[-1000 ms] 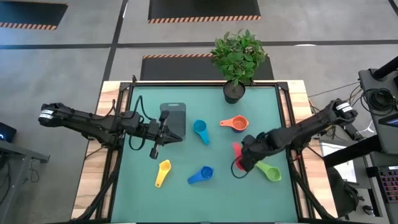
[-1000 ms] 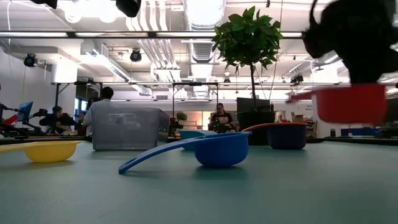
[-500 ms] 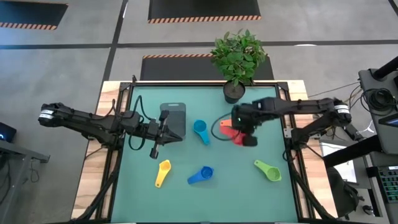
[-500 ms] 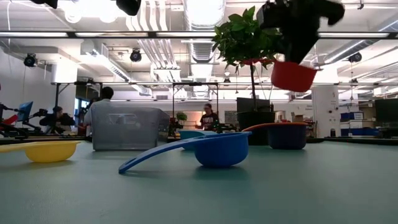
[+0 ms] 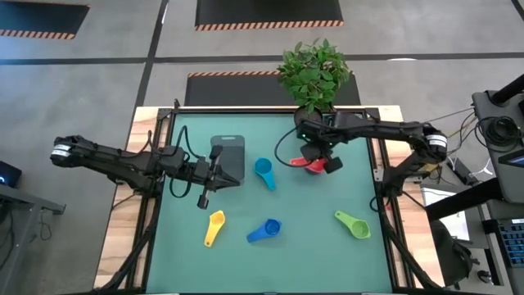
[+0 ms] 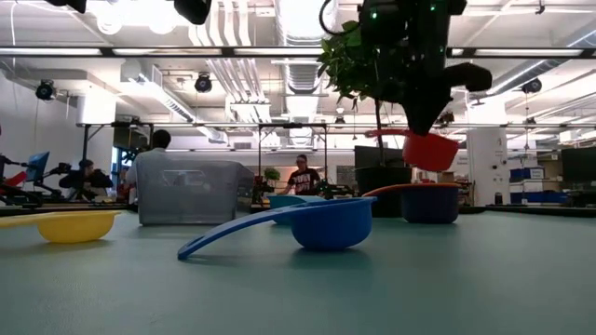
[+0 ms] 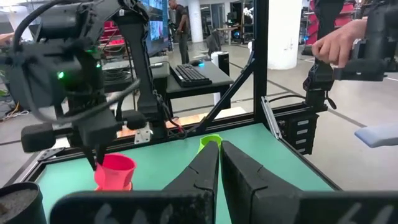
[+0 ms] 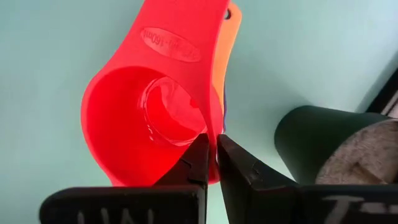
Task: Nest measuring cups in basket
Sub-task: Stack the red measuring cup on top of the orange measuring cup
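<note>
The right gripper (image 5: 320, 161), toward 1 o'clock on the green table (image 5: 286, 262), pinches the rim of the red plastic measuring cup (image 5: 311, 165), hanging it just above the orange plastic cup (image 8: 229, 25), probably to nest them. The left gripper (image 5: 202, 199) waits clenched and empty at 9 o'clock, beside the dark grey rectangular basket (image 5: 229, 156), which stands at 10 o'clock.

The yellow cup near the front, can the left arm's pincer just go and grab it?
Probably yes. The yellow cup lies alone on bare mat, just in front of the left pincer, with nothing between them. The pincer is shut and empty, so it must open first.
</note>
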Robot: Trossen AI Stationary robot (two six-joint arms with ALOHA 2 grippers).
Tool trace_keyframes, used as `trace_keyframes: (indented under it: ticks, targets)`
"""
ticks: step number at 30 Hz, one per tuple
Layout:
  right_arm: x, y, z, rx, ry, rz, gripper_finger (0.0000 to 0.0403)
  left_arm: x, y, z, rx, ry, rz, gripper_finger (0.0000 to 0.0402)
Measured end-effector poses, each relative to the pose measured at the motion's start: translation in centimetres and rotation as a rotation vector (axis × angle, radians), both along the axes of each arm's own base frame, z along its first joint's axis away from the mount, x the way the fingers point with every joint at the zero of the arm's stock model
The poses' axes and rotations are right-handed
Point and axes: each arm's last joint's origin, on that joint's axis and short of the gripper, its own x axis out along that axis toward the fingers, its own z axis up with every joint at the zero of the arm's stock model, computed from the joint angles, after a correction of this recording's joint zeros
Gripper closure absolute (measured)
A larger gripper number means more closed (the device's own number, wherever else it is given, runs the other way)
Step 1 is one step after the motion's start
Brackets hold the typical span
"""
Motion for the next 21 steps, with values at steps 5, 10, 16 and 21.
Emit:
trace_keyframes:
  ticks: [5, 10, 16, 21]
  targets:
    - [0.6, -0.4, -1.2, 0.008, 0.044, 0.024, 0.0391, 0.0, 0.0, 0.0, 0.0, 0.0, 0.0, 0.0402]
    - [1.1, -0.7, -2.1, 0.012, 0.08, 0.017, 0.0391, 0.0, 0.0, 0.0, 0.0, 0.0, 0.0, 0.0402]
    - [1.4, -0.8, -2.7, 0.021, 0.095, -0.013, 0.039, 0.0, 0.0, 0.0, 0.0, 0.001, 0.0, 0.0402]
    - [1.4, -0.8, -2.8, 0.022, 0.098, -0.015, 0.039, 0.0, 0.0, 0.0, 0.0, 0.001, 0.0, 0.0402]
